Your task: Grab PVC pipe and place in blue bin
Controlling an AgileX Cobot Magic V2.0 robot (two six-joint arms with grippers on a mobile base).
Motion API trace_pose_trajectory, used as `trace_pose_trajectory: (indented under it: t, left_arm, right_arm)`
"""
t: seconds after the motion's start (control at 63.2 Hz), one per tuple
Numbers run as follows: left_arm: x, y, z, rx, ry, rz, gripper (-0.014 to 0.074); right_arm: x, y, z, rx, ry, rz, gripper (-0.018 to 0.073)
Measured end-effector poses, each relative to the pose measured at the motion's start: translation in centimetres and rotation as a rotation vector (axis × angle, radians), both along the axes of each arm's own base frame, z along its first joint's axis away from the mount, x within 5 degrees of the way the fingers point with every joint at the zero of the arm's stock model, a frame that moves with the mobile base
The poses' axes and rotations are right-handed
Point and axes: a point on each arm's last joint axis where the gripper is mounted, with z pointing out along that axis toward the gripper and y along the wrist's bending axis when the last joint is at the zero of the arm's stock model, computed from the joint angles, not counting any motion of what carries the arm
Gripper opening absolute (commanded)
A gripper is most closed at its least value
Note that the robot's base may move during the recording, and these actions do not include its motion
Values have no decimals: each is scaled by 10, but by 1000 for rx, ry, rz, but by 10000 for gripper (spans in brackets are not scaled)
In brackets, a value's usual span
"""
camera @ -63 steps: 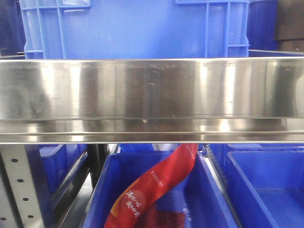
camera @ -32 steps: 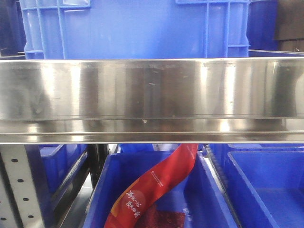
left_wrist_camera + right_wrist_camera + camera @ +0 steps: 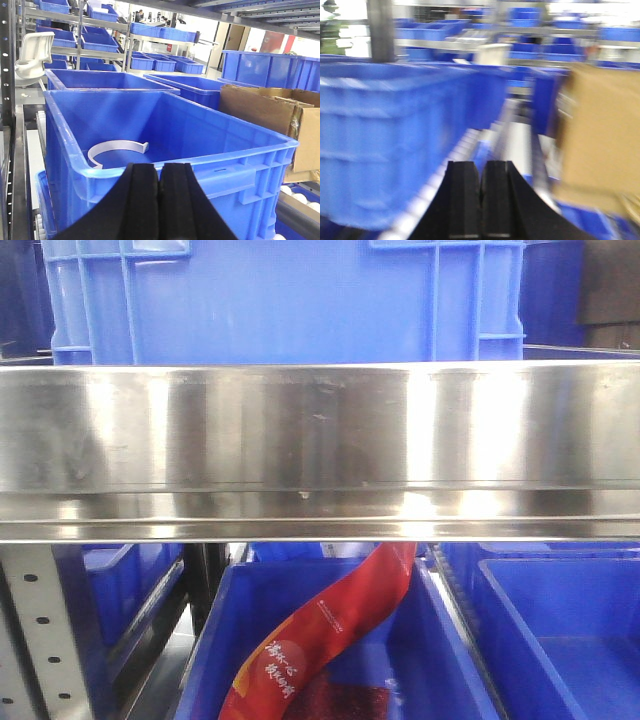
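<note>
In the left wrist view my left gripper [image 3: 159,172] is shut and empty, just in front of the near wall of a large blue bin [image 3: 235,165]. A curved white half-ring piece [image 3: 117,148] lies on the bin's floor at the near left. In the right wrist view, which is blurred, my right gripper [image 3: 481,172] is shut and empty, between a blue bin [image 3: 385,140] on the left and a cardboard box [image 3: 600,135] on the right. No straight PVC pipe shows in any view. Neither gripper shows in the front view.
The front view is filled by a steel shelf beam [image 3: 320,450] with a blue bin [image 3: 280,300] above and blue bins [image 3: 440,640] below, one holding a red printed bag [image 3: 320,640]. A cardboard box [image 3: 270,110] and white round parts [image 3: 300,197] sit right of the left gripper.
The front view is unchanged except for slight shifts in the reflections on the steel beam.
</note>
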Motion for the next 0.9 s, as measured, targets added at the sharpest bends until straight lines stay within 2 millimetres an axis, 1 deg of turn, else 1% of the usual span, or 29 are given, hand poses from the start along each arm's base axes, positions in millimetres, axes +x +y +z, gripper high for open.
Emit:
trace_pose_trajectory:
  t: [0.111, 0.221, 0.332, 0.364, 0.506, 0.901]
  left_arm:
    - [0, 0, 0, 0, 0, 0, -111]
    - [0, 0, 0, 0, 0, 0, -111]
    - [0, 0, 0, 0, 0, 0, -111]
    - [0, 0, 0, 0, 0, 0, -111]
    - [0, 0, 0, -1, -2, 0, -111]
    - [0, 0, 0, -1, -2, 0, -111]
  right_arm:
    - [-15, -5, -31, 0, 1, -55, -167]
    - [-23, -5, -63, 0, 22, -63, -167]
    - [-29, -5, -84, 0, 17, -63, -167]
    - [-30, -5, -87, 0, 8, -63, -167]
    - [-33, -5, -87, 0, -30, -63, -167]
    - [-34, -5, -87, 2, -33, -65, -167]
